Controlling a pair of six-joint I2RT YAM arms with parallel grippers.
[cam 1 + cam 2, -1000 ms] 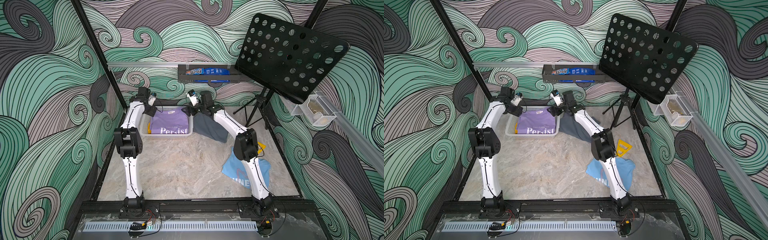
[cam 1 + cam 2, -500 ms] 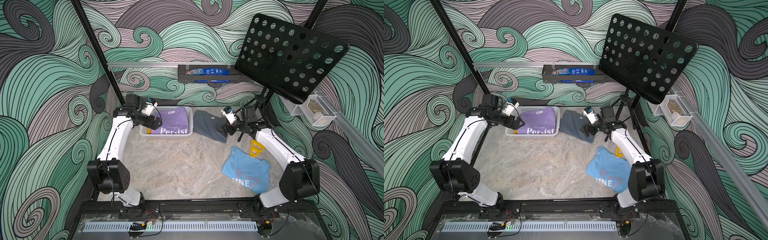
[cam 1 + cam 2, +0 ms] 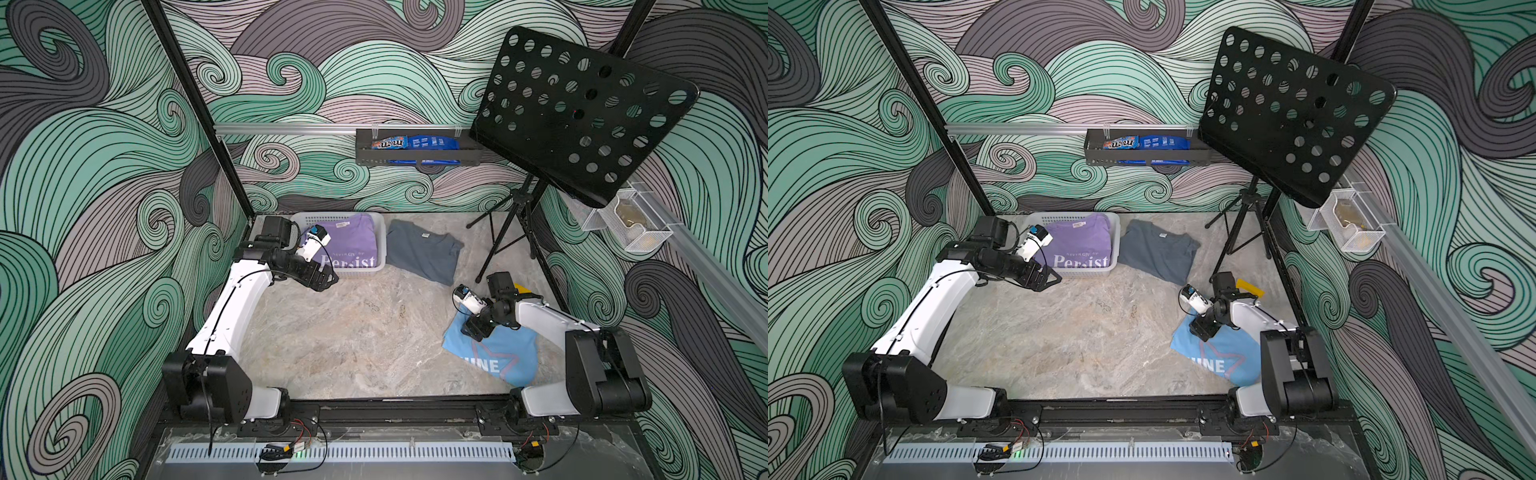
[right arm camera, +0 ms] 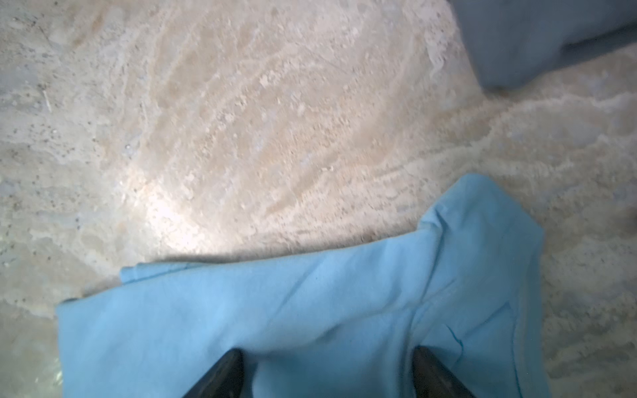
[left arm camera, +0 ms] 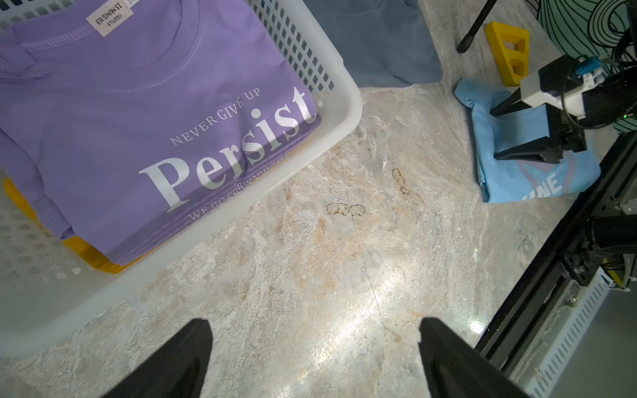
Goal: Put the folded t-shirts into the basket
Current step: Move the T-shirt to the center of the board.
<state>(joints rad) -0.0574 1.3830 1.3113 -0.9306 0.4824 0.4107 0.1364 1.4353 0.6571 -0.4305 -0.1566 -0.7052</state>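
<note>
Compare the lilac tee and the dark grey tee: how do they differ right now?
The lilac tee lies inside the basket on a mustard tee; the dark grey tee lies on the table beside the basket. The lilac tee carries white print; the dark grey tee is plain. Both are folded.

Robotics lab cell: swirl-printed walls (image 3: pixel 95 166), black frame post (image 3: pixel 200 108), marble-look tabletop (image 3: pixel 353 345), left arm (image 3: pixel 239 303), right arm (image 3: pixel 544 322).

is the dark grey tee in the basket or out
Out. The dark grey tee lies on the tabletop just beside the basket, outside its white wall.
</note>
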